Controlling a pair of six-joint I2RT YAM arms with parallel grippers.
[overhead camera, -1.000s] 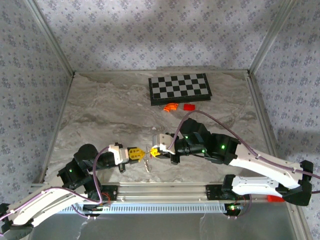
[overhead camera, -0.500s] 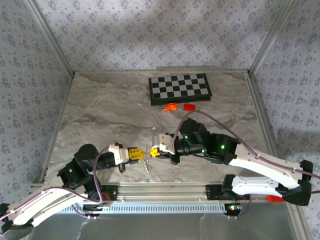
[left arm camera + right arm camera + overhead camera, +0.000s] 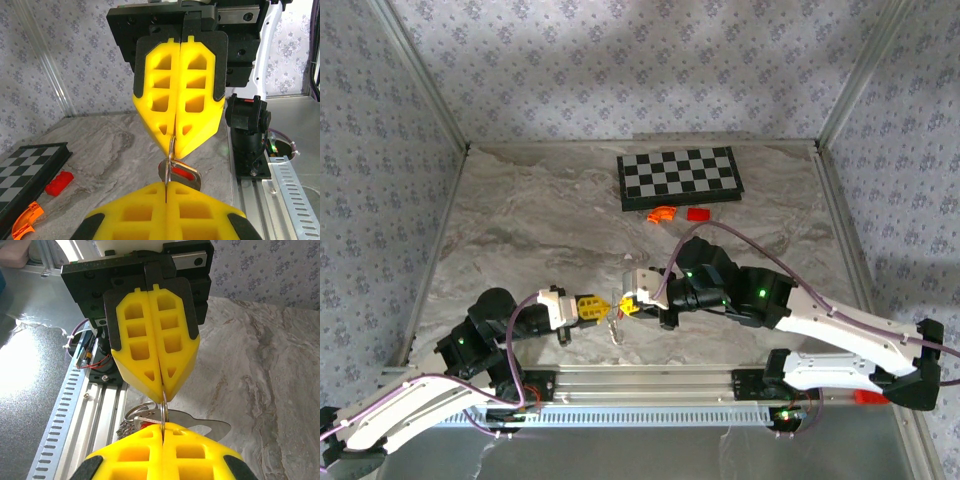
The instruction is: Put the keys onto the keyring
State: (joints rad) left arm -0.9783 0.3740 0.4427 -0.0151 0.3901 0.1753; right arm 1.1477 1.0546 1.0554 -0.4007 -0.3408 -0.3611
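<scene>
The left gripper (image 3: 166, 186) and the right gripper (image 3: 174, 142) meet tip to tip high over the table (image 3: 520, 230), each clenched on the thin keyring (image 3: 171, 157) between them. The keys (image 3: 181, 174) hang just under it. I judge that threading is under way; the next move calls for a small, careful slide along the ring.

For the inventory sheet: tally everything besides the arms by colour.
Black-and-white: 1, chessboard
Orange: 1, curved piece
Red: 1, block
Silvery: 1, keyring with its keys, counted as one bunch
Total: 4
</scene>
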